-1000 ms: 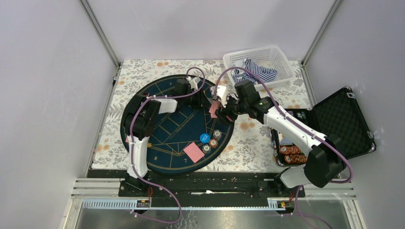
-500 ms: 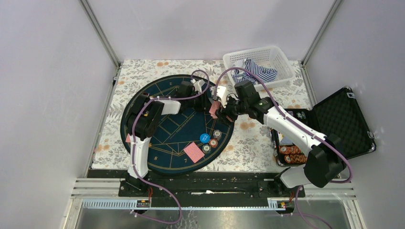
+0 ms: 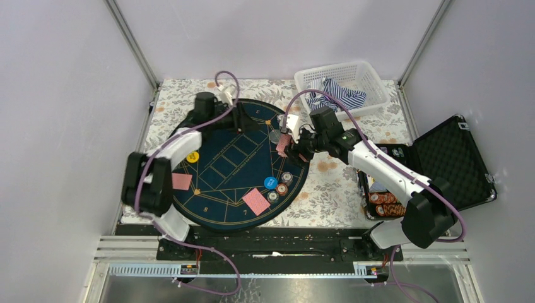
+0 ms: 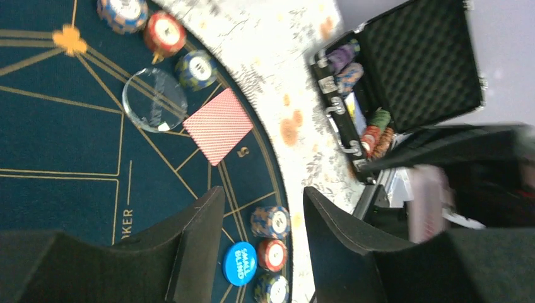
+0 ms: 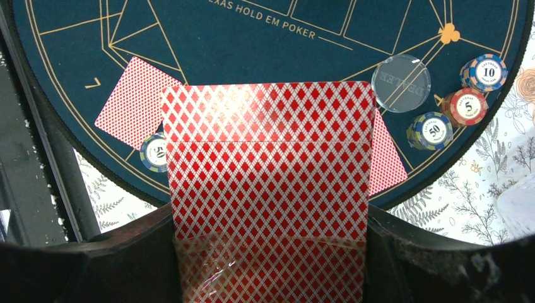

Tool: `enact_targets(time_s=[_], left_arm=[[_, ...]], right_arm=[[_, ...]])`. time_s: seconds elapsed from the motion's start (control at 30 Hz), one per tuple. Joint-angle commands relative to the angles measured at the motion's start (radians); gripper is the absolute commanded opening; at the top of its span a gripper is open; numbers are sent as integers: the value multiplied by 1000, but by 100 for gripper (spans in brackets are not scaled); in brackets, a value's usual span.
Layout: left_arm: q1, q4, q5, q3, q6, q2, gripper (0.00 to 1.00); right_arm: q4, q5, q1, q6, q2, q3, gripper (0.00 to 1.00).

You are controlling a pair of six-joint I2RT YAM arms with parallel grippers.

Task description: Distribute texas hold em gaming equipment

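Note:
My right gripper (image 3: 287, 144) is shut on a deck of red-backed playing cards (image 5: 268, 189) and holds it over the mat's right edge. My left gripper (image 3: 241, 118) is open and empty above the far part of the mat; its fingers (image 4: 195, 246) frame nothing. Single cards lie face down at the mat's near side (image 3: 256, 201) and left side (image 3: 182, 181). A yellow disc (image 3: 192, 156) lies at the left. A blue disc (image 3: 270, 182) sits beside three short chip stacks (image 3: 281, 188). Three more stacks (image 5: 465, 106) and another card (image 5: 385, 158) lie under the deck.
The round navy mat (image 3: 221, 170) lies on a floral cloth. A clear dealer button (image 3: 275, 134) sits near the deck. An open black case (image 3: 441, 158) with more chips (image 3: 386, 203) is at the right. A white basket (image 3: 344, 85) of striped cloth is at the back.
My left arm has swung from beside the deck to the left and back, uncovering the left card and the yellow disc. The right gripper with the deck has stayed put.

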Motion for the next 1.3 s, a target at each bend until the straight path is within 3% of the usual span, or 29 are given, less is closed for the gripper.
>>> enact_targets(time_s=[0.0,0.17,0.37,0.67,1.0,1.27], left_arm=[[27,-116,171,-47,91,-186,54],[-6,-110,287,-93,21,-259,58],[-77,-119,301,-105,18,-281,68],[-122,-125,307,-120,22,-260,67],[-58,58,317,-190,-122,-314,64],[-114,49,305,-155,-120,-290,65]], right_arm=[[38,-50,3,-9,-21,17,0],[34,-36,37,-20,-18,18,0],[39,0,80,-31,-14,4,0],[47,-1,101,-34,-2,-3,0],[50,14,105,-33,-5,-12,0],[48,15,112,-32,3,-9,0]])
